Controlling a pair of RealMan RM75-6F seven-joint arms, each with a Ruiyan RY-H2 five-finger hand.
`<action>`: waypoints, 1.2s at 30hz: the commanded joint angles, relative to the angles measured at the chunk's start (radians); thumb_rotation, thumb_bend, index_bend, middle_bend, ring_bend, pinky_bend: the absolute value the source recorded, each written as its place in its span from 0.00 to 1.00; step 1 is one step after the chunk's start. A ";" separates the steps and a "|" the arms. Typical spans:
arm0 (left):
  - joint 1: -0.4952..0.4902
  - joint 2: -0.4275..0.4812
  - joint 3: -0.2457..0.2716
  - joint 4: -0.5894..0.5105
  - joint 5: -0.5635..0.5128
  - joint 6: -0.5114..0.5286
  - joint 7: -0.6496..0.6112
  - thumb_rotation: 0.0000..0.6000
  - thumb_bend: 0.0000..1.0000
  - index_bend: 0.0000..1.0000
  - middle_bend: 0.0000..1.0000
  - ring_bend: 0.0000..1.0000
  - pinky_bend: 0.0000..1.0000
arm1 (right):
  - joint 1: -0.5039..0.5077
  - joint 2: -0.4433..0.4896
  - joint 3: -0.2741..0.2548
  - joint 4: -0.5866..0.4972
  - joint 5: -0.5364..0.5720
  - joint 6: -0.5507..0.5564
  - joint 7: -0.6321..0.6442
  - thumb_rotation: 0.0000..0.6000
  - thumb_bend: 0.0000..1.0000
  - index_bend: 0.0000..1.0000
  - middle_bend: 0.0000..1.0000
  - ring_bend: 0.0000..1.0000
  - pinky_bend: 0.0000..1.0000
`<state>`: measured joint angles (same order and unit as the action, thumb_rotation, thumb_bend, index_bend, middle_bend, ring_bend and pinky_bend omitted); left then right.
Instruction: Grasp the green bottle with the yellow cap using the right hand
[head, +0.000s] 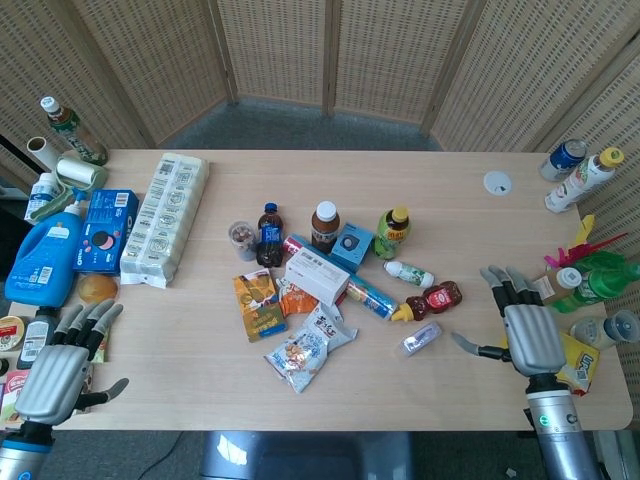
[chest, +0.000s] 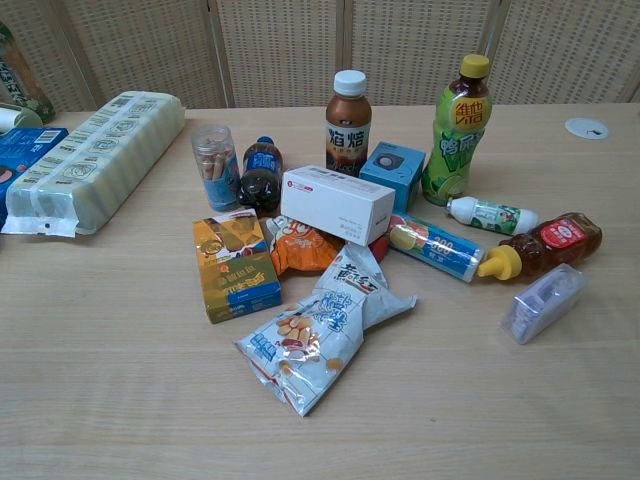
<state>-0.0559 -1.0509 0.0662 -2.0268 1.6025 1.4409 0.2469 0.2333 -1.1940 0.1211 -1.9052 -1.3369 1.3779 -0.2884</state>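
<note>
Right hand (head: 527, 335) sits over the table's near right corner, fingers spread, thumb out to the side, holding nothing; only the head view shows it. Small clear plastic case (head: 421, 338) lies on the wood beside the thumb, not touching. Brown sauce bottle (head: 434, 299) with a yellow nozzle lies on its side just past the case. Green bottle (head: 393, 233) with the yellow cap stands upright in the middle cluster, well apart from the right hand. A small white bottle (chest: 490, 215) lies on its side just in front of it, and a blue box (chest: 392, 172) is beside it. Left hand (head: 55, 366) at near left table (head: 300, 400) edge, fingers also spread, empty.
</note>
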 joint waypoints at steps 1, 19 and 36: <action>-0.004 -0.002 -0.002 0.003 -0.005 -0.006 -0.003 1.00 0.22 0.07 0.03 0.00 0.00 | 0.021 -0.023 0.018 0.018 0.017 -0.027 0.033 0.45 0.03 0.00 0.11 0.00 0.02; -0.018 0.005 -0.015 0.003 -0.030 -0.024 -0.003 1.00 0.22 0.07 0.03 0.00 0.00 | 0.265 -0.262 0.208 0.339 0.189 -0.283 0.308 0.45 0.00 0.00 0.00 0.00 0.02; -0.030 0.009 -0.024 -0.012 -0.052 -0.036 0.017 1.00 0.22 0.07 0.03 0.00 0.00 | 0.440 -0.437 0.239 0.687 0.318 -0.487 0.305 0.45 0.00 0.00 0.00 0.00 0.02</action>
<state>-0.0849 -1.0414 0.0430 -2.0390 1.5513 1.4051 0.2632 0.6549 -1.6164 0.3564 -1.2438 -1.0348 0.9129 0.0125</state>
